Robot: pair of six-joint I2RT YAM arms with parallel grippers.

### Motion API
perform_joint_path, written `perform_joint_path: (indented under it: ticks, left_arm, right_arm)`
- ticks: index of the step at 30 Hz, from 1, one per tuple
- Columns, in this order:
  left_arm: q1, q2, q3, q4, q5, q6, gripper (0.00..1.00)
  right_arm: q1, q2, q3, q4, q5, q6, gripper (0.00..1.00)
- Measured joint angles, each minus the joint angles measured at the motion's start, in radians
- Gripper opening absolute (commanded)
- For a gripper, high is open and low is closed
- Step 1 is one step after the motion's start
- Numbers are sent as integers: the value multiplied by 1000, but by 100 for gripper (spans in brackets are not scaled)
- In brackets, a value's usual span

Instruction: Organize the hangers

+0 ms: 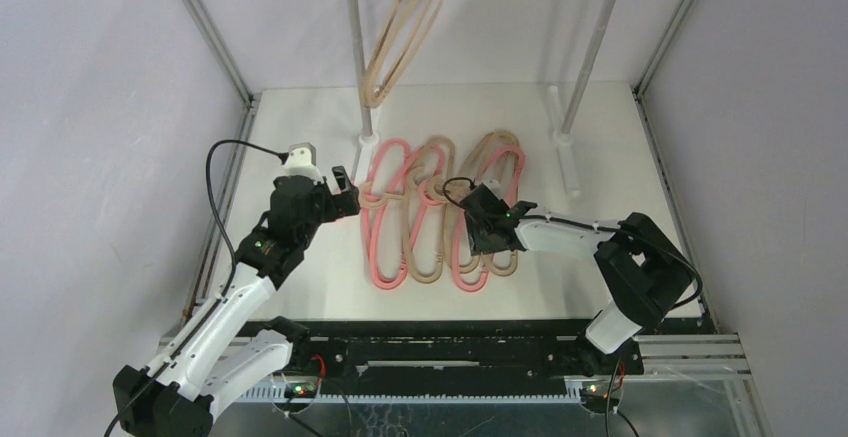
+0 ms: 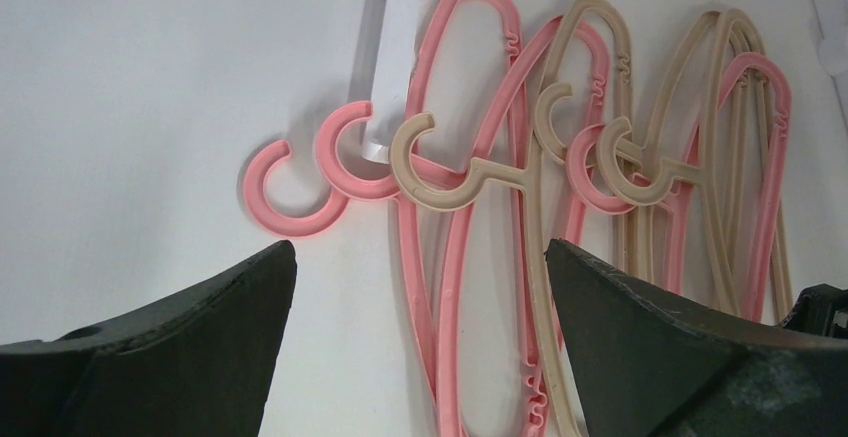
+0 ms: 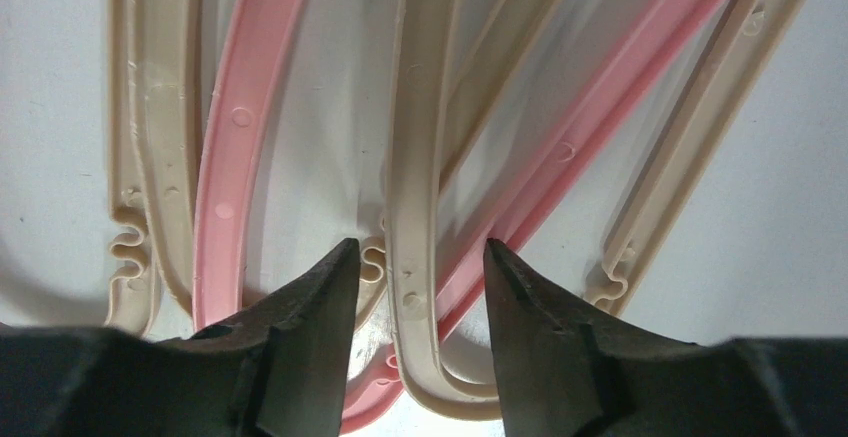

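Note:
Several pink and beige hangers (image 1: pixel 388 247) lie overlapped on the white table, hooks toward the left gripper. Two beige hangers (image 1: pixel 405 32) hang from the rack at the back. My left gripper (image 1: pixel 349 195) is wide open at the pile's left edge; in the left wrist view (image 2: pixel 420 249) pink hanger bars (image 2: pixel 455 287) lie between and below its fingers, with pink hooks (image 2: pixel 292 219) and beige hooks (image 2: pixel 432 185) ahead. My right gripper (image 1: pixel 480 225) is low over the pile's right part. In the right wrist view (image 3: pixel 420 257) its jaws straddle a beige hanger's rounded end (image 3: pixel 412 207) with gaps on both sides.
Two grey rack poles (image 1: pixel 352 47) (image 1: pixel 597 42) stand at the back on white feet (image 2: pixel 396 47). Metal frame posts and grey walls close in both sides. The right arm's black cable loops above the pile (image 1: pixel 455 185).

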Motion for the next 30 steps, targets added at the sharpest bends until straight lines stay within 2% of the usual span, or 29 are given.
perform_joint_path:
  ticks: [1, 3, 4, 8, 14, 21, 26, 30]
  left_arm:
    - [0, 0, 0, 0, 0, 0, 99]
    - [0, 0, 0, 0, 0, 0, 99]
    - [0, 0, 0, 0, 0, 0, 100]
    - [0, 0, 0, 0, 0, 0, 100]
    - [0, 0, 0, -1, 0, 0, 100]
    - [0, -7, 0, -10, -1, 0, 100]
    - [0, -17, 0, -13, -1, 0, 100]
    - [0, -25, 0, -14, -1, 0, 99]
  right_arm:
    - [0, 0, -3, 5, 2, 0, 42]
    - [0, 0, -4, 15, 9, 1, 17]
    - [0, 0, -5, 20, 9, -1, 12]
    - [0, -14, -12, 26, 9, 14, 2]
    - [0, -117, -19, -32, -49, 20, 0]
    - [-24, -393, 16, -125, -165, 22, 0]
    - [-172, -529, 68, -86, -332, 50, 0]
    - [-285, -541, 107, 12, -461, 104, 0]
